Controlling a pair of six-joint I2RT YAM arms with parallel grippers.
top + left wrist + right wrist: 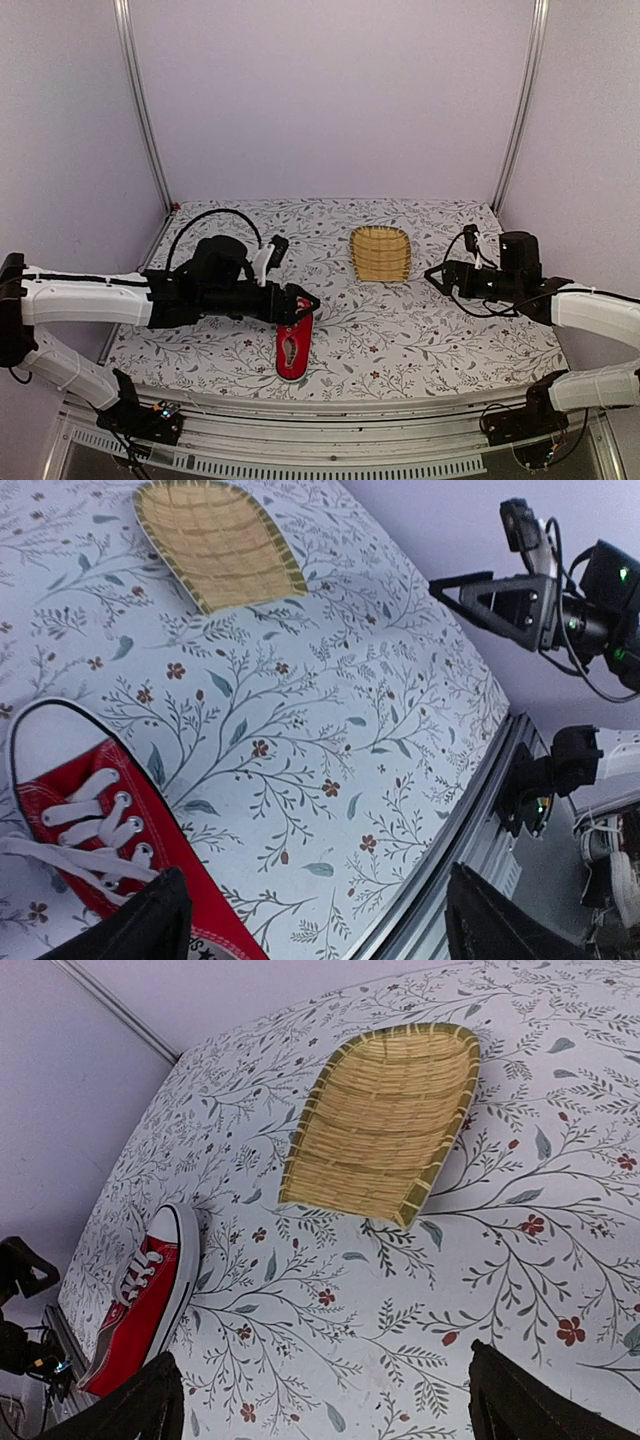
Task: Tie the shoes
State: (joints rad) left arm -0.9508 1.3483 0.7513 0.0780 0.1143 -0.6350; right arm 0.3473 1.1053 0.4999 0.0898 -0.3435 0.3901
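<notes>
Left gripper: fingers spread wide, holding nothing, poised over the red canvas low-top sneaker with white sole, which lies close to the front edge of the floral-covered table. Its white laces lie loose (no bow visible).

Judged step: lace pickup. The next move calls for closing on one lace end.

The yellow woven basket sits mid-table, well apart.

Right gripper: spread, empty, with open table between it and the sneaker.

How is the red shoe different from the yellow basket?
The shoe is red with white laces; the basket is yellow and woven. The shoe is long and narrow; the basket is wider. The shoe lies near the front edge, the basket farther back. Both rest on the flowery table.
</notes>
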